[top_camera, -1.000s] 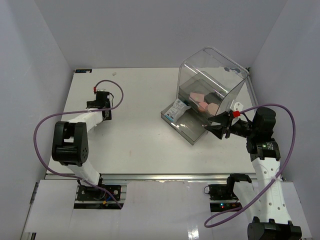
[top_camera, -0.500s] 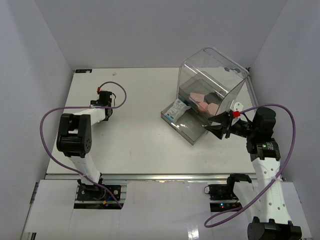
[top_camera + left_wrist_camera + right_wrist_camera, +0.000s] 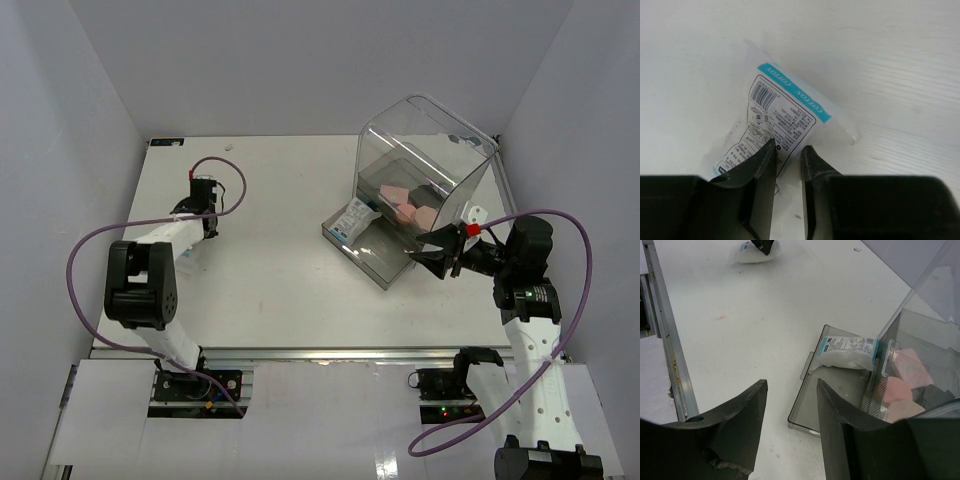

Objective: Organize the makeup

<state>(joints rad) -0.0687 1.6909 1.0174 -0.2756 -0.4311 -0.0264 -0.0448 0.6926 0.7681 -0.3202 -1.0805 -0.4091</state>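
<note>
Left gripper is down over the far-left part of the matte white table, and there's the flat white plastic packet held in its fingers: soft and crinkly, with a teal band across one end, a barcode and a block of small black print. The black fingers stand close together with the packet's near end between them, pinching it. Over on the right, the right gripper hangs above the table with its dark, curved jaws apart and nothing between them, just beside the smoky see-through drawer. That drawer is pulled out of the large clear hard-plastic box, which has rounded corners and glossy walls. A second white printed packet, with the same teal trim and puffy look, lies in the drawer up against the box's opening. Inside the box, behind the clear wall, sit the pink sponge blocks, matte and wedge-shaped, piled together. The two packets are well apart, one on each side of the table.
</note>
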